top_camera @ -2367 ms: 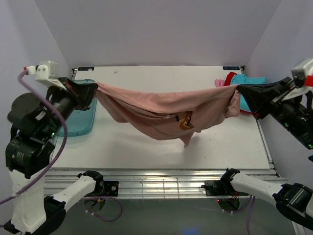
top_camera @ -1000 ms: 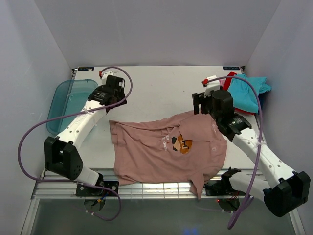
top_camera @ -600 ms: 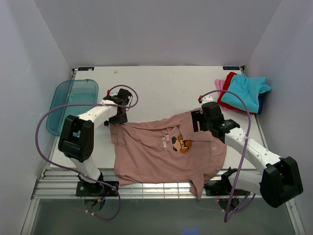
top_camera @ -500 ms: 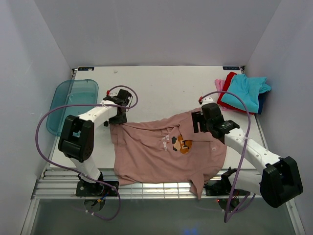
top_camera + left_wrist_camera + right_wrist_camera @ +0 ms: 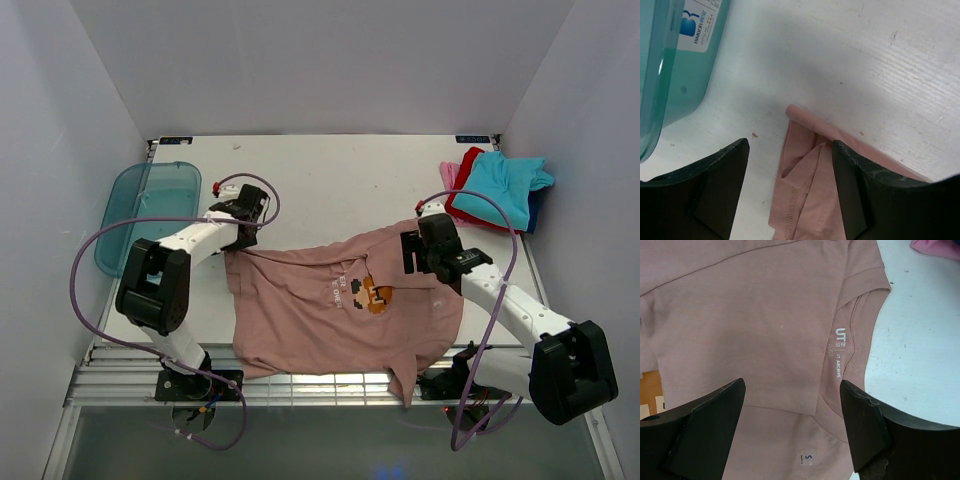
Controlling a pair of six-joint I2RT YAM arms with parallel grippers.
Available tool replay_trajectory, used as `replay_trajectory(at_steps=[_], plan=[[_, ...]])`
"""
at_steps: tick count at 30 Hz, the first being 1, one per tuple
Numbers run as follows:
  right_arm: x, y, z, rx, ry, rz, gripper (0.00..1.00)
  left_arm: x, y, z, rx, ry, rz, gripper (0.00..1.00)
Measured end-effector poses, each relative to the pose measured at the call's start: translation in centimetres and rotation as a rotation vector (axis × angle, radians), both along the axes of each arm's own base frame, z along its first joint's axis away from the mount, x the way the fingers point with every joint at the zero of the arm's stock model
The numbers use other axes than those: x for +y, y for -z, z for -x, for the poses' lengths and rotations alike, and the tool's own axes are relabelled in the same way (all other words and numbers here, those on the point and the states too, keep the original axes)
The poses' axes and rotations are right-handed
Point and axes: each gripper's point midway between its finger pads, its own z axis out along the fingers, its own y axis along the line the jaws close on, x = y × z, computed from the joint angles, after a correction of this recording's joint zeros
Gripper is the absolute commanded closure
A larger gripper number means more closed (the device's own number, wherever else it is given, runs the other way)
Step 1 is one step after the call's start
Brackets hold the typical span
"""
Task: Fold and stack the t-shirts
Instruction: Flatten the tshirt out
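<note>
At 10 o'clock on the worktop (image 5: 330, 180), tray (image 5: 150, 215): teal plastic, lying at the edge.
Left tool (image 5: 790, 150): jaws wide apart, low over a hem corner of the pink shirt (image 5: 805, 200), gripping nothing.
Pink shirt: spread rumpled from centre to the 6 o'clock edge, print (image 5: 372, 293) facing up.
Right tool (image 5: 792, 390): jaws wide apart above the collar, holding nothing.
Shirt pile (image 5: 495, 185): at 2 o'clock, turquoise on top, with red, pink and dark blue beneath.

the dusty-pink t-shirt (image 5: 340, 310), earlier strung in mid-air, now lies flat near the counter's front edge; the left gripper (image 5: 243, 230) and right gripper (image 5: 412, 252) have released it.
</note>
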Motion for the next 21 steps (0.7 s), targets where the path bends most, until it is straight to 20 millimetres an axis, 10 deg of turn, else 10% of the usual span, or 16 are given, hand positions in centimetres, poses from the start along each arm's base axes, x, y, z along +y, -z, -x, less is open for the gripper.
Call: replay_trajectory(at_steps=[12, 21], plan=[[-0.3, 0.3, 0.2, 0.012, 0.0, -0.008, 0.19, 3.1, 1.2, -0.6, -0.11, -0.115, 0.173, 0.28], [-0.5, 0.4, 0.2, 0.013, -0.004, -0.006, 0.19, 0.4, 3.1, -1.0, -0.112, -0.029, 0.328, 0.31]])
